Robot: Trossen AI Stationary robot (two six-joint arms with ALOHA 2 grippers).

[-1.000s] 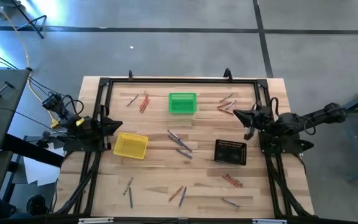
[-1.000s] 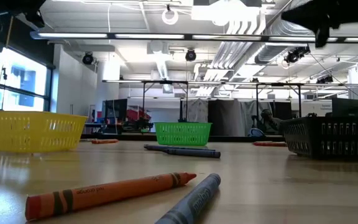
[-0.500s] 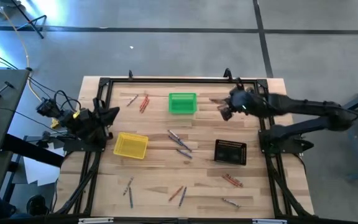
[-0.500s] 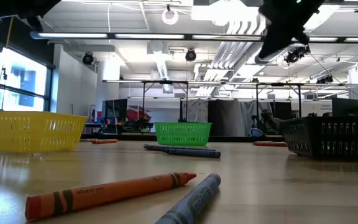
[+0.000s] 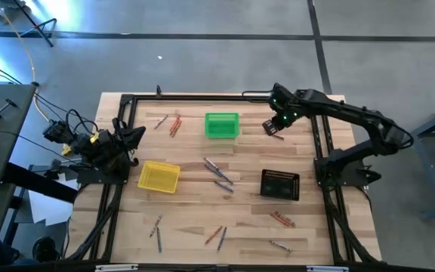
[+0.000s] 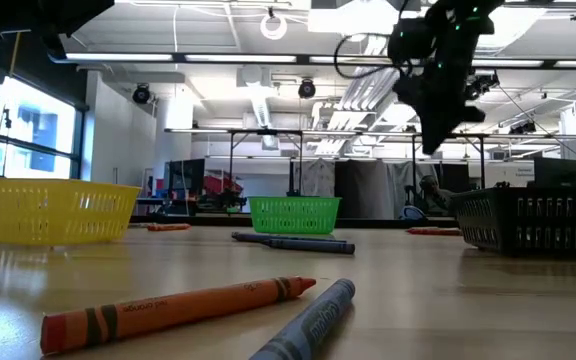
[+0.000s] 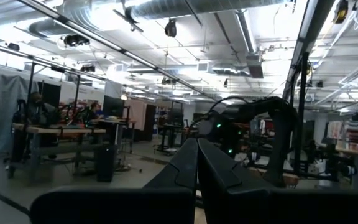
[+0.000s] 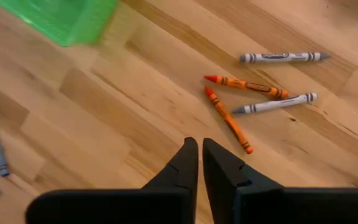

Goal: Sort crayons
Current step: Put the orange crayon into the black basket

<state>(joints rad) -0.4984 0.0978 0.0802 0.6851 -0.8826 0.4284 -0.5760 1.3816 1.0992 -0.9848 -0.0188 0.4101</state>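
Crayons lie in small groups on the wooden table. Two orange ones (image 8: 229,119) (image 8: 247,86) and two grey ones (image 8: 273,104) (image 8: 281,57) lie flat at the far right. My right gripper (image 8: 199,149) hangs above this group (image 5: 277,128), pointing down, its fingers a narrow gap apart and holding nothing. More crayons lie at the far left (image 5: 168,122), in the middle (image 5: 219,174) and along the near edge (image 5: 216,236). My left gripper (image 5: 138,134) waits shut at the table's left side, pointing upward (image 7: 197,146).
A green basket (image 5: 221,125) stands at the far middle, a yellow basket (image 5: 159,176) at the left and a black basket (image 5: 280,184) at the right. A black frame (image 5: 202,97) runs round the table. An orange crayon (image 6: 178,312) and a blue-grey one (image 6: 308,325) lie close to the low camera.
My right gripper has swung from the table's right edge toward the far edge and leftward, out over the far-right crayons, tipping from nearly level to pointing down. My left gripper has turned a little toward the far edge. No crayon has moved.
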